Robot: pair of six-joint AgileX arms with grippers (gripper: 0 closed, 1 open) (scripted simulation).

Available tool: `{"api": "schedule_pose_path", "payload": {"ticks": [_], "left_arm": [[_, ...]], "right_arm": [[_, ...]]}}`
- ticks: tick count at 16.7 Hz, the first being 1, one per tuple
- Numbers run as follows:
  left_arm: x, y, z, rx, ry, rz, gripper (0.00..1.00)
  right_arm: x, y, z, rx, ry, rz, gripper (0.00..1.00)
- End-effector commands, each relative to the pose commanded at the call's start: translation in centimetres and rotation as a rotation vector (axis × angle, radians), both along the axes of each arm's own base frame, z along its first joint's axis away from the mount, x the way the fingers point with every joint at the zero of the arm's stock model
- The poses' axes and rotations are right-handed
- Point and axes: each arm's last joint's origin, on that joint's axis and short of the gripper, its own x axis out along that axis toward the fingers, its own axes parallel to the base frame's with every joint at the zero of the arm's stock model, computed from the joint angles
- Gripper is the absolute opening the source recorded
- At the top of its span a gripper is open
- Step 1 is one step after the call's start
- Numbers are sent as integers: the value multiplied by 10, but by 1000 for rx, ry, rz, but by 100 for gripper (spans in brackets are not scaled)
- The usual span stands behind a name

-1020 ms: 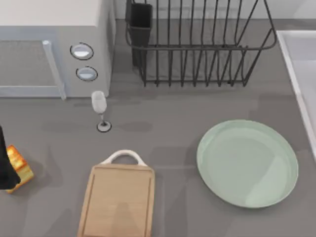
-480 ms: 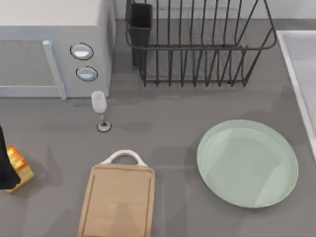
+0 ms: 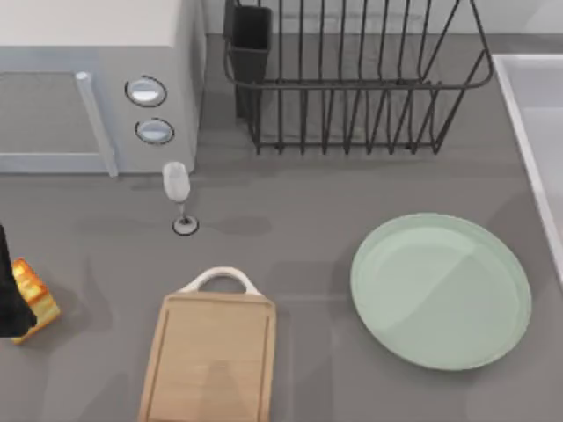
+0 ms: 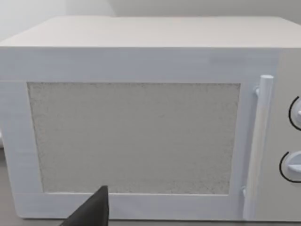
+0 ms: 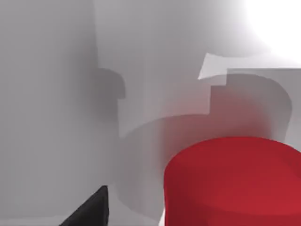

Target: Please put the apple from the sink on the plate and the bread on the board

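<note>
**Bread stays, apple waits**

While my left tool (image 3: 7,294) stays with the bread (image 3: 33,295) at the worktop's left edge, apparently gripping it, the apple (image 5: 235,181) sits in the sink (image 3: 541,132); my right tool's grip I cannot tell.

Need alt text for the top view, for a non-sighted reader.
Grey counter from above: an empty mint-green plate at right and a bare wooden board at centre. The bread sits at the left edge beside a dark end effector; a microwave, wine glass and dish rack stand behind.
</note>
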Motion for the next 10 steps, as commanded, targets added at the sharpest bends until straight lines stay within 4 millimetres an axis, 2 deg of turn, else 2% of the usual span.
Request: {"api": "schedule_pose_path", "payload": {"ticks": [2,4,6,9,10], "left_arm": [[0,0,0,0,0,0,100],[0,0,0,0,0,0,100],[0,0,0,0,0,0,100],[0,0,0,0,0,0,100],[0,0,0,0,0,0,100]], "right_arm": [[-2,0,-32,-1,-2,-1,100],[-7,1,-55,3,8,-2,100],[-9,2,-63,5,14,-2,100],[-9,2,-63,5,14,-2,100],[-9,2,-63,5,14,-2,92]]}}
